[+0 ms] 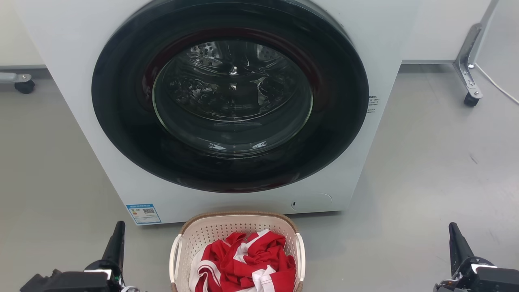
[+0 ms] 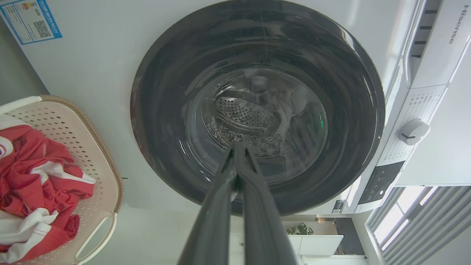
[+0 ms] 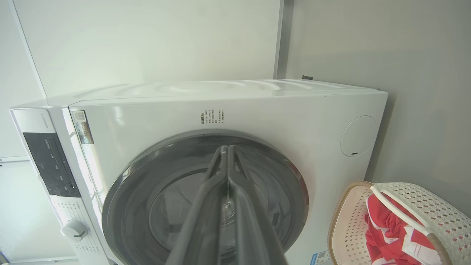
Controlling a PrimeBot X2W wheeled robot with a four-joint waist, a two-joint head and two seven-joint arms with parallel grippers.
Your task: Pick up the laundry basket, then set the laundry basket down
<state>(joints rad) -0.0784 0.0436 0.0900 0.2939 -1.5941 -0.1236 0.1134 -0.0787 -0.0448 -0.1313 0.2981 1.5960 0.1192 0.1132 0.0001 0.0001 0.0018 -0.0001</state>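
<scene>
The laundry basket (image 1: 211, 229) stands on the floor just in front of the washer, at the bottom centre of the head view. It is cream-white and perforated, with a brown rim and white loop handles, and holds a crumpled red-and-white garment (image 1: 243, 263). The basket (image 2: 99, 173) is at the left edge of the left wrist view and the basket (image 3: 427, 206) is at the lower right of the right wrist view. My left gripper (image 1: 117, 233) is shut, well left of the basket. My right gripper (image 1: 454, 235) is shut, far to the basket's right. Neither touches it.
A white front-loading washer (image 1: 385, 52) with a closed dark round door (image 1: 231, 97) rises right behind the basket. Grey floor (image 1: 425, 170) spreads on both sides. A castor (image 1: 471, 99) of a metal frame stands at the far right, another castor (image 1: 24, 86) at the far left.
</scene>
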